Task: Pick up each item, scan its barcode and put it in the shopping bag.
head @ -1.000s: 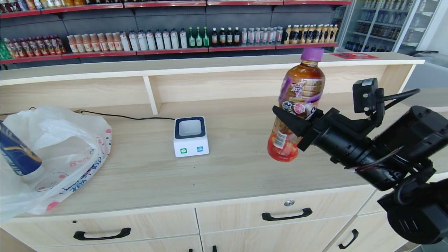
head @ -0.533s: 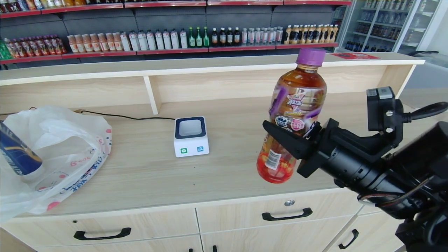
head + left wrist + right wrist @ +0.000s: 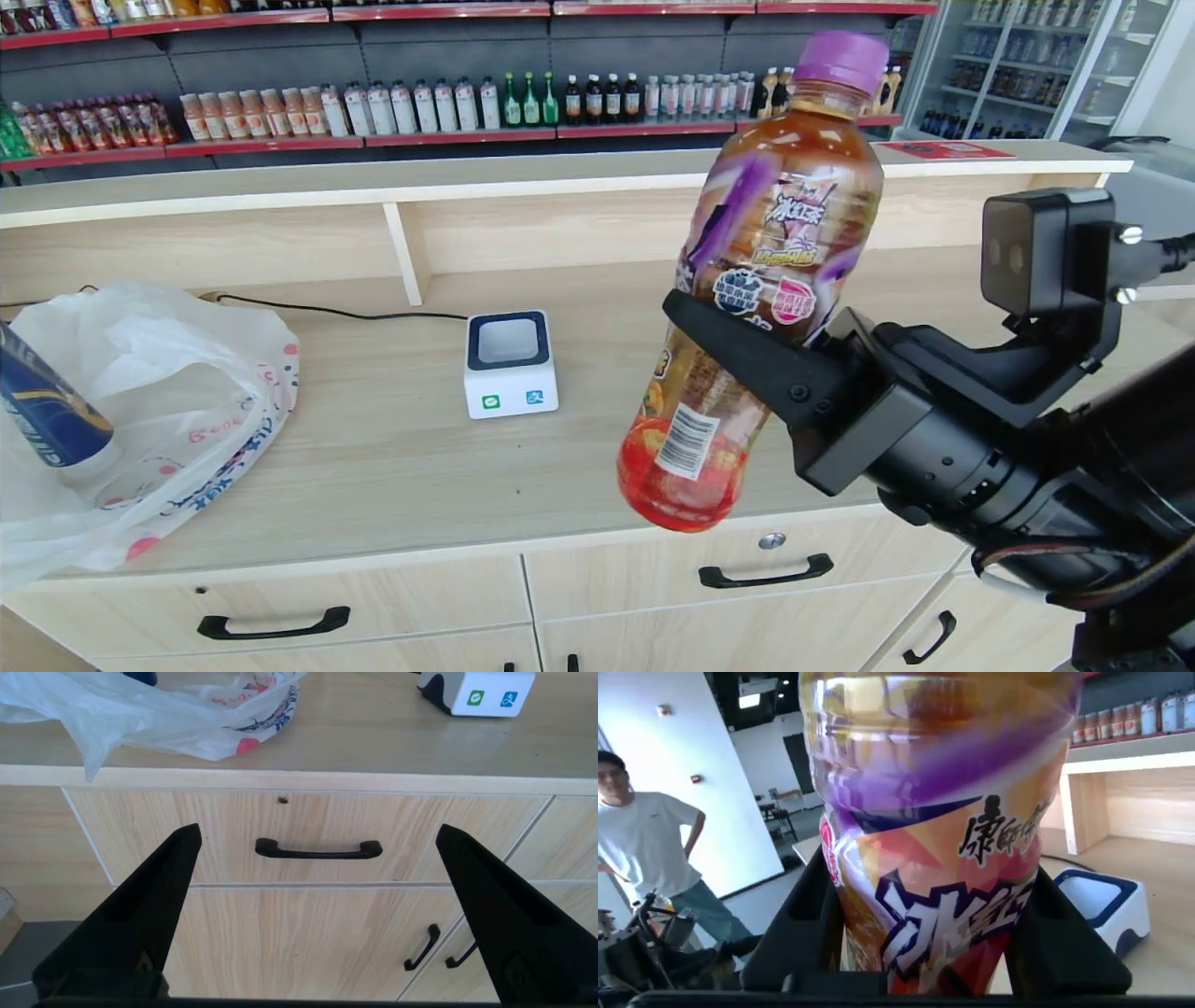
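Bottle [image 3: 775, 233] midsection between right jaws

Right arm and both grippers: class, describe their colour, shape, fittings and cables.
The right arm is matt black, with a round wrist. The right gripper has flat, tapering black fingers fastened with dark screws. A boxy black camera with silver screws sits on a bracket above it, a black cable behind. The left gripper has matching black wedge fingers.

bottle [image 3: 780, 219]: barcode, Chinese label print | scanner [image 3: 510, 366]: 2 icons | bag [image 3: 201, 392]: lettering
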Robot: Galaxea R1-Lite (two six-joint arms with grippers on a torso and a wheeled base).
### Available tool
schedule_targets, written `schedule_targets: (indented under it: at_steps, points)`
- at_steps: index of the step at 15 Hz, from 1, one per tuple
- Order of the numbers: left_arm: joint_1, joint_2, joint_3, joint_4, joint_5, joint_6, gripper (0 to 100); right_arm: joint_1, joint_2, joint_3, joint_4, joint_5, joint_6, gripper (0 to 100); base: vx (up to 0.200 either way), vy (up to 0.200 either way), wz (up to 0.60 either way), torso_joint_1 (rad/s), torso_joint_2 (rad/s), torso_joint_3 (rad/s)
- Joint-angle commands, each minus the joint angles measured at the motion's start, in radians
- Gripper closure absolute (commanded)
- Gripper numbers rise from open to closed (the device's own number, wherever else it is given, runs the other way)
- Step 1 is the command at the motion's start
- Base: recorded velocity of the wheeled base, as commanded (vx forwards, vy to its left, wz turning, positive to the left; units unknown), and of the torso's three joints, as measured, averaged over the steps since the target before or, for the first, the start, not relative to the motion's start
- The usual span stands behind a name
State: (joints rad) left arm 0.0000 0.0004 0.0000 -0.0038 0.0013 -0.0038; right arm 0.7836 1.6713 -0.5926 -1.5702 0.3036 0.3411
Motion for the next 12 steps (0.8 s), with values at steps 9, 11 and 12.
schedule_targets:
  at_steps: [9, 11, 12]
  points:
    - [0.000, 0.000, 0.000, -0.001, 0.000, 0.010, 0, 0.054, -0.044, -0.084, -0.001, 0.005, 0.283, 100, 0.000, 0.000, 0.00, 0.000, 0.00, 0.000]
    - [0.000, 0.000, 0.000, -0.001, 0.000, 0.010, 0, 0.101, -0.070, -0.075, -0.001, 0.005, 0.300, 100, 0.000, 0.000, 0.00, 0.000, 0.00, 0.000]
    - [0.000, 0.000, 0.000, -0.001, 0.000, 0.010, 0, 0.134, -0.082, -0.078, -0.001, 0.006, 0.300, 100, 0.000, 0.000, 0.00, 0.000, 0.00, 0.000]
